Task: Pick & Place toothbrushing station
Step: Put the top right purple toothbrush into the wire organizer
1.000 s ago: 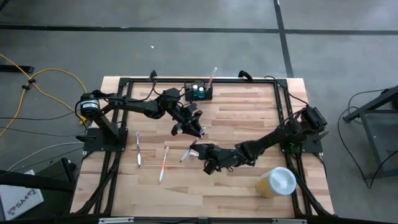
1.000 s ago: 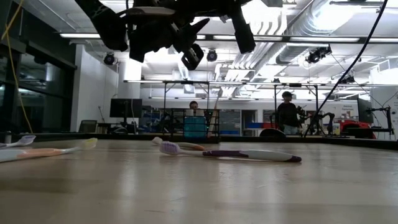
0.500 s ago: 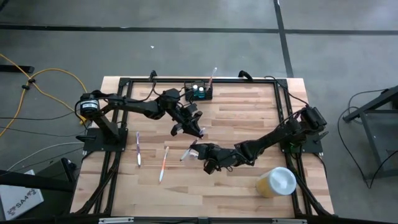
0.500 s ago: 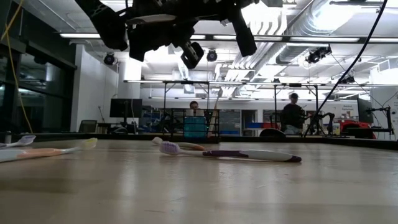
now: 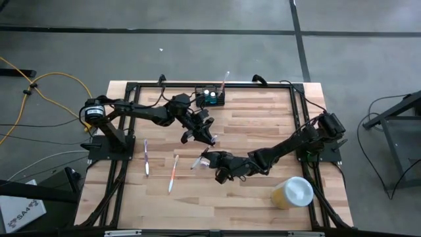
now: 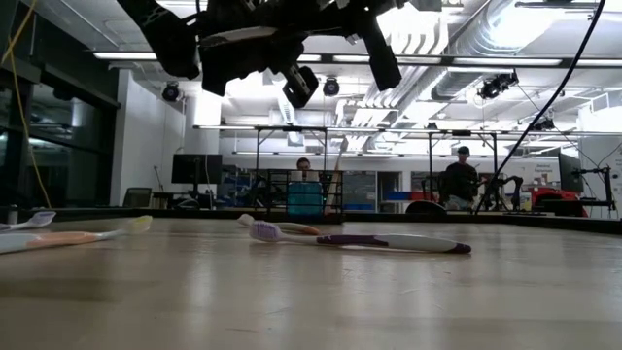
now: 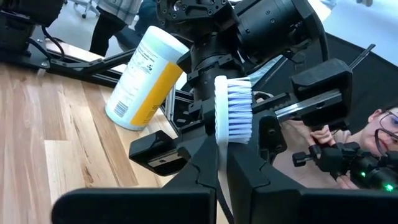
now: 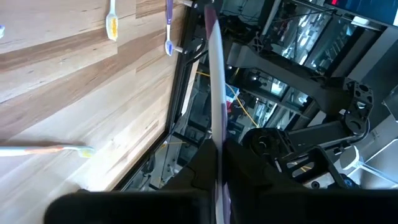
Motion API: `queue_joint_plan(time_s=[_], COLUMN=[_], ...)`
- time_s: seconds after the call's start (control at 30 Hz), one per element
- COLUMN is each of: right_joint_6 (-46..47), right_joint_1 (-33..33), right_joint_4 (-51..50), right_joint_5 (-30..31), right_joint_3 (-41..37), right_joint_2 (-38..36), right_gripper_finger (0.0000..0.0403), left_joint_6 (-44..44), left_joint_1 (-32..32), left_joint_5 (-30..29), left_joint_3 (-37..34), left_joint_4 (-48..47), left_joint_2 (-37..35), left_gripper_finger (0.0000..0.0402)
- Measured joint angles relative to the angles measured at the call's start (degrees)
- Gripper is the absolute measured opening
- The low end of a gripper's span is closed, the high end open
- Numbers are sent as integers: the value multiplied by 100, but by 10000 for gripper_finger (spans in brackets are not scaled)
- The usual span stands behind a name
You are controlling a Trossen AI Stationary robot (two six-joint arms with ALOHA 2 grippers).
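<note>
Both grippers meet above the middle of the table on one white toothbrush (image 5: 199,160). My left gripper (image 5: 210,139) is shut on it, and its white bristle head (image 7: 233,109) shows just past the fingers. Facing it, my right gripper (image 5: 210,158) is shut on the handle (image 8: 214,74). The toothbrushing station (image 5: 210,97), a small black caddy, stands at the table's far edge with one toothbrush (image 5: 225,80) upright in it. My left gripper (image 7: 221,155) pinches the toothbrush's neck (image 7: 219,144), just below the bristle head, between its two fingers. The fingers are level and the head sticks out beyond them. The brush is lifted clear of the table. My right gripper (image 8: 219,149) pinches the toothbrush's handle (image 8: 216,130) between its two fingers. The long white handle runs on past the fingertips to a purple end (image 8: 208,12). The brush is well above the table.
A purple toothbrush (image 5: 146,157) and an orange one (image 5: 173,172) lie on the table's near left. A yellow-labelled canister with a white lid (image 5: 293,192) stands at the near right. A black frame (image 5: 131,85) runs round the table. People sit in the room beyond (image 6: 457,175).
My left gripper has shut on the toothbrush that my right gripper holds up. Both arms have kept their places, and the brush has stayed where it was.
</note>
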Motion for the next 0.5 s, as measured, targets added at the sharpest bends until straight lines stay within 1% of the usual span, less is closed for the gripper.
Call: queue_joint_plan(time_s=[0.23, 0.5], right_joint_6=[69, 67], right_joint_1=[-4, -2], right_joint_4=[-3, 2], right_joint_5=[-8, -11], right_joint_3=[0, 0], right_joint_2=[1, 0], right_gripper_finger=[46, 59], left_joint_6=[15, 13], left_joint_1=[-2, -7], left_joint_5=[7, 37], left_joint_3=[0, 0], left_joint_4=[16, -6], left_joint_2=[0, 7], left_gripper_finger=[3, 3])
